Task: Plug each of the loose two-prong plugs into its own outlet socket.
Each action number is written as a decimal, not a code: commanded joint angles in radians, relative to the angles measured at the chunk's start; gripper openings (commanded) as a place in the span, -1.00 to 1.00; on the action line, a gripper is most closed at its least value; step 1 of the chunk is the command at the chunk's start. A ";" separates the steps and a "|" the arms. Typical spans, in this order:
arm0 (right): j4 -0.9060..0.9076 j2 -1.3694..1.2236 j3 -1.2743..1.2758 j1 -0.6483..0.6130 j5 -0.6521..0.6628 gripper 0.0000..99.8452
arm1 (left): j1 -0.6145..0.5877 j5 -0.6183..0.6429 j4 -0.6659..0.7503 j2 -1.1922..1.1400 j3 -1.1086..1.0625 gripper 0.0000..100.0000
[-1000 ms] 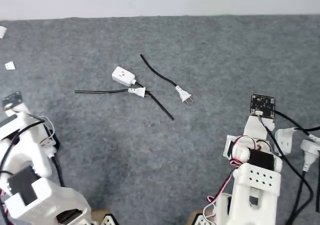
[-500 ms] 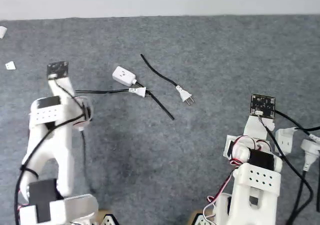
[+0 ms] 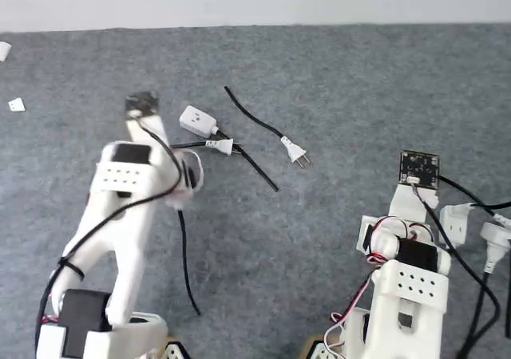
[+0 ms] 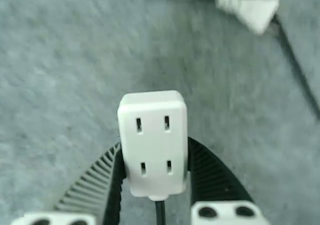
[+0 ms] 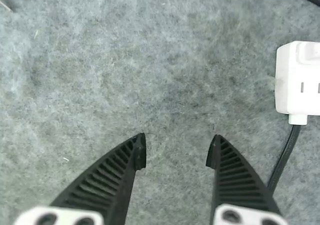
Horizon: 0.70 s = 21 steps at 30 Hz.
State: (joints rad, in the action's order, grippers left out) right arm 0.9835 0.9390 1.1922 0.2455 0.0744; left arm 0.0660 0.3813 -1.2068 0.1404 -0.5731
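Left wrist view: the left gripper (image 4: 154,147) clamps a white boxy plastic outlet block (image 4: 152,130) between ribbed black fingers (image 4: 210,170); the right gripper (image 5: 178,140) gapes above the fuzzy grey table (image 5: 150,60)

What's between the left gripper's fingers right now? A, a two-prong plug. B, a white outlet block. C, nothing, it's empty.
B: the left wrist view shows the white outlet block clamped between the fingers of the left gripper, its sockets facing the camera.
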 commanded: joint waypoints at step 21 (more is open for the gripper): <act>-0.016 0.018 -0.014 -0.002 0.020 -0.58 | 0.150 -0.123 0.133 -0.138 -0.136 -0.46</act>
State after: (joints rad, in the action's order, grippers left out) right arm 0.9835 0.9390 1.1922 0.2455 0.0821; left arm 0.2010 0.2570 -1.0871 0.0176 -0.7388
